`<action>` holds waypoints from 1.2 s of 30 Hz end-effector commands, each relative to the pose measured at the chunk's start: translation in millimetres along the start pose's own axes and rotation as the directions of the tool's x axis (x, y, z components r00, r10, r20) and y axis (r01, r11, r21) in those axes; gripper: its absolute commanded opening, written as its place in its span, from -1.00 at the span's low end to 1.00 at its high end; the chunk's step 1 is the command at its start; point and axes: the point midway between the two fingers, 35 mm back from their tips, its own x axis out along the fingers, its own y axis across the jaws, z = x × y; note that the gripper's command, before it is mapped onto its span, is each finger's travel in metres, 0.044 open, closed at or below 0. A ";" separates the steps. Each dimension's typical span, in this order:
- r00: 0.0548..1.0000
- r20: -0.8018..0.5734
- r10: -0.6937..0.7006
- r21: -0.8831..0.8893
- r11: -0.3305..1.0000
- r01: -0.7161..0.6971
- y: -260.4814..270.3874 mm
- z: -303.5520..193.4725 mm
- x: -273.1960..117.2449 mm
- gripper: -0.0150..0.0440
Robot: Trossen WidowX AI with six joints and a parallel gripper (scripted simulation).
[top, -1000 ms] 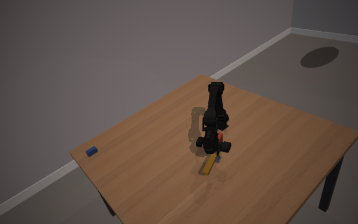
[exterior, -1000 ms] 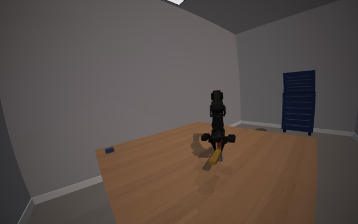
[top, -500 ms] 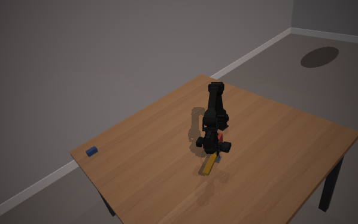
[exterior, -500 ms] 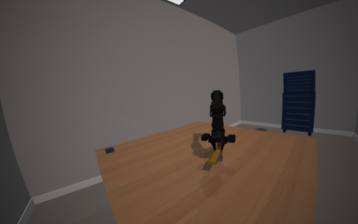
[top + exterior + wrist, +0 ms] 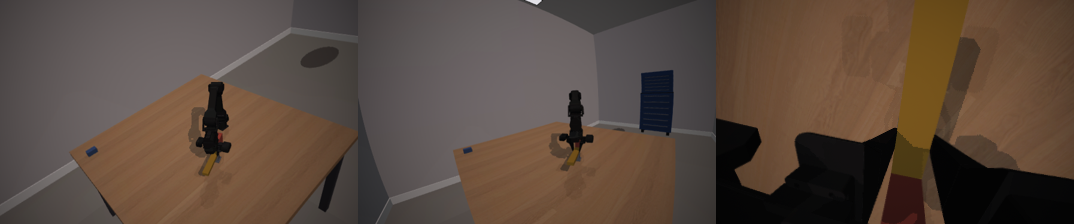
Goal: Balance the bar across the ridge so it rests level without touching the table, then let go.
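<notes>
The bar has a long yellow part [image 5: 209, 165] [image 5: 573, 157] [image 5: 931, 70] and a red part [image 5: 220, 138] [image 5: 577, 144] [image 5: 903, 200] in line with it at the arm's side. My gripper [image 5: 216, 153] [image 5: 576, 150] [image 5: 913, 135] points down and is shut on the bar, on its yellow part near the red. The bar's shadow lies offset beside it, so the bar appears raised off the table. The small grey ridge [image 5: 218, 159] [image 5: 579, 159] shows beside and below the bar, close to the fingers. Whether bar and ridge touch is hidden, and exact level cannot be told.
A small blue block [image 5: 91, 151] [image 5: 467, 150] lies near the left corner of the wooden table [image 5: 155, 132] [image 5: 507, 168]. The arm stands behind the bar. A blue cabinet [image 5: 656, 111] stands on the floor beyond the table.
</notes>
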 end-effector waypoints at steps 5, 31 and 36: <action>1.000 -0.001 -0.001 -0.001 1.000 0.001 -0.2 0.4 3.4 -0.49; 1.000 -0.001 -0.001 -0.001 1.000 0.001 -0.2 0.7 5.3 -0.49; 1.000 -0.001 -0.001 -0.001 1.000 0.001 -0.2 0.8 1.7 -0.49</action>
